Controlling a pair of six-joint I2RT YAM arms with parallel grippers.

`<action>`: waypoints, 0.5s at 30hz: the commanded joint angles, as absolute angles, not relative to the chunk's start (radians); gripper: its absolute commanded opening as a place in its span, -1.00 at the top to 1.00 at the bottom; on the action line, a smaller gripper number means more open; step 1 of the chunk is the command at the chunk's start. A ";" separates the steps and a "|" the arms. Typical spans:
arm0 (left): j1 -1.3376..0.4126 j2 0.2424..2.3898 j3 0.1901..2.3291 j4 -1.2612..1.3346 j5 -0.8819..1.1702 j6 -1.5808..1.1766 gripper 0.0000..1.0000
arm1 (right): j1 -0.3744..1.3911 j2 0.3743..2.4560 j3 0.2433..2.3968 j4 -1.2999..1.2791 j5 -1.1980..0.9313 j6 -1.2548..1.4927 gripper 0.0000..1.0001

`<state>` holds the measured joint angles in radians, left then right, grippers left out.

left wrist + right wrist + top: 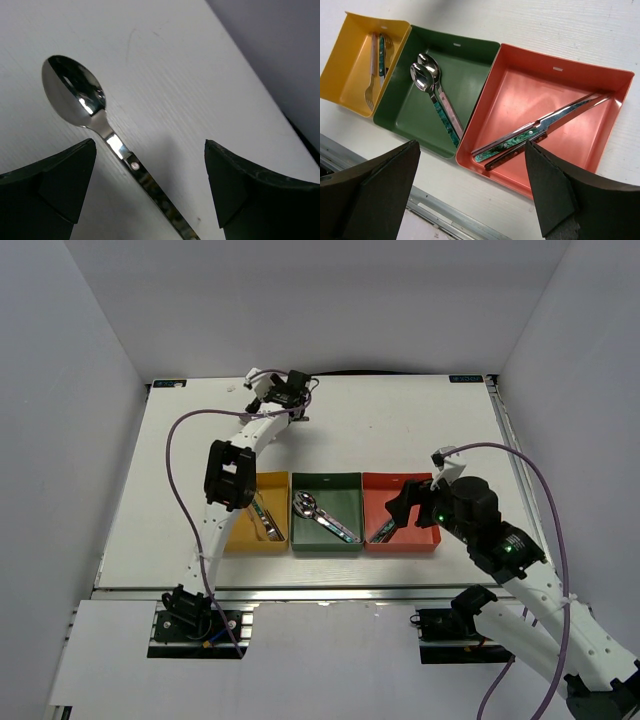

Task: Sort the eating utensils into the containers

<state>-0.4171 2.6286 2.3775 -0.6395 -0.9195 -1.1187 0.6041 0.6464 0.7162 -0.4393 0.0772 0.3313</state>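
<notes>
A spoon [75, 92] with a silver bowl and a dark patterned handle lies flat on the white table, its handle running between the open fingers of my left gripper [150, 150]. That gripper hangs low at the far back of the table [292, 400], empty. The yellow tray [347, 60] holds forks [376, 65]. The green tray [410, 115] holds two spoons [434, 90]. The red tray [520, 90] holds knives [545, 125]. My right gripper [472, 147] is open and empty above the red tray's near edge [405, 508].
The three trays stand in a row near the front: yellow [243, 540], green [325, 545], red [400, 545]. A metal rail [435, 215] runs along the table's near edge. The table's back edge [305, 145] is close to the spoon. A purple cable [180, 470] loops beside the left arm.
</notes>
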 commanded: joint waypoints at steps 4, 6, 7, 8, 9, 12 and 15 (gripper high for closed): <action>-0.353 2.660 2.393 -0.759 -0.816 -1.161 -0.96 | 0.601 0.647 0.696 -0.354 0.054 0.314 -0.79; -0.341 2.661 2.376 -0.761 -0.799 -1.157 -0.96 | 0.603 0.647 0.689 -0.347 0.052 0.311 -0.79; -0.333 2.666 2.375 -0.764 -0.790 -1.161 -0.96 | 0.601 0.647 0.684 -0.344 0.051 0.310 -0.79; -0.316 2.672 2.373 -0.753 -0.772 -1.158 -0.96 | 0.603 0.647 0.677 -0.344 0.049 0.305 -0.79; -0.307 2.680 2.378 -0.759 -0.731 -1.158 -0.95 | 0.603 0.646 0.672 -0.336 0.048 0.304 -0.79; -0.282 2.712 2.413 -0.769 -0.693 -1.143 -0.81 | 0.603 0.638 0.655 -0.334 0.048 0.293 -0.79; -0.275 2.715 2.402 -0.744 -0.680 -1.086 -0.60 | 0.603 0.623 0.647 -0.331 0.051 0.287 -0.79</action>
